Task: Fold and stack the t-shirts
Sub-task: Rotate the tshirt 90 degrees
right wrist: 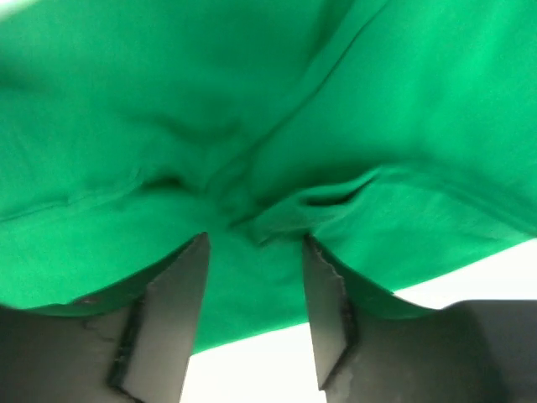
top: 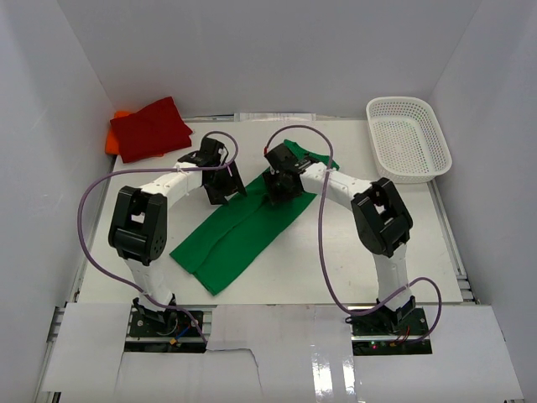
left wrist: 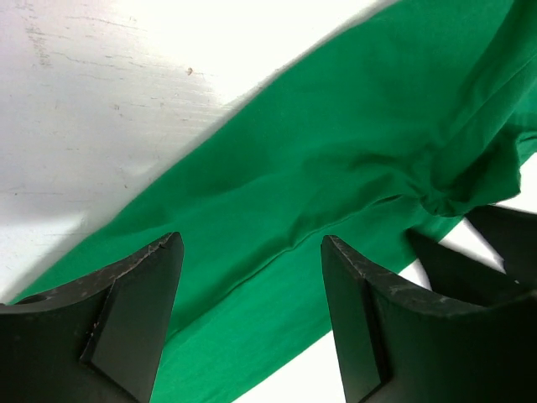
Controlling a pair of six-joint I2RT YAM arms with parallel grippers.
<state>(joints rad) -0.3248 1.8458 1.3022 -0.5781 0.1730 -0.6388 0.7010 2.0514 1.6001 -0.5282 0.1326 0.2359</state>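
Note:
The bright green t-shirt (top: 243, 231) lies as a long folded strip, running diagonally from the near left to the far middle of the table. My left gripper (top: 225, 190) hovers over its far left edge, jaws wide open and empty, with green cloth (left wrist: 277, 193) below the fingers (left wrist: 138, 323). My right gripper (top: 282, 186) is low on the strip's far end, jaws open. The cloth (right wrist: 252, 126) puckers just ahead of its fingertips (right wrist: 331, 306). The red t-shirt (top: 151, 126) lies folded at the far left, on top of the orange one (top: 112, 137).
A white mesh basket (top: 409, 138) stands at the far right corner. White walls close in the table on the left, back and right. The arms' bases and purple cables (top: 323, 269) sit at the near edge.

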